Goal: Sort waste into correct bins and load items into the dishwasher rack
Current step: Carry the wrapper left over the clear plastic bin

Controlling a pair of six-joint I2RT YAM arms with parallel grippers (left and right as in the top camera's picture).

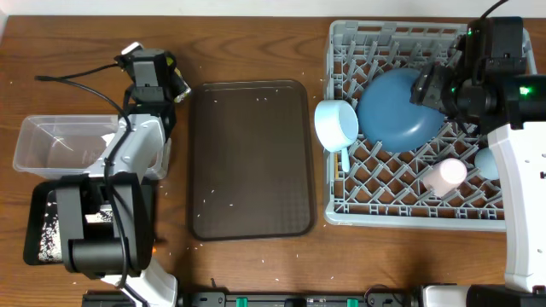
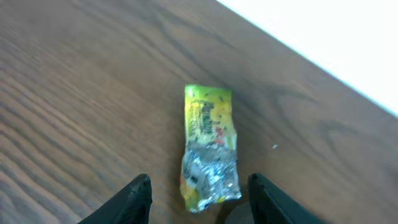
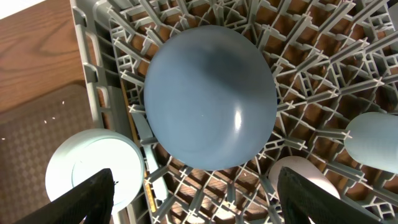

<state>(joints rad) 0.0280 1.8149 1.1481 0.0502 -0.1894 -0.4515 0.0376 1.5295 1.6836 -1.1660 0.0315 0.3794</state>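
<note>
The crumpled wrapper [image 2: 209, 149] was found lying flat on the bare wood just off the far-left corner of the brown tray [image 1: 249, 158]. It was framed by the left gripper [image 2: 199, 194], whose fingers were held apart on either side of it with nothing touched, presumably so that a pinch could be made and the wrapper carried to the clear tub [image 1: 34, 149], left of the tray.

Right of the tray, in the dishwasher rack [image 1: 384, 205], the blue bowl [image 3: 210, 96] was lying dome-up. The right gripper [image 3: 199, 199] was poised above it, fingers wide apart and empty.

The wrapper's print was shown only by the left wrist view; from overhead little more than a yellow edge and the silver end was seen beside the arm. The pink cup [image 1: 445, 175] was seen whole only from overhead.
</note>
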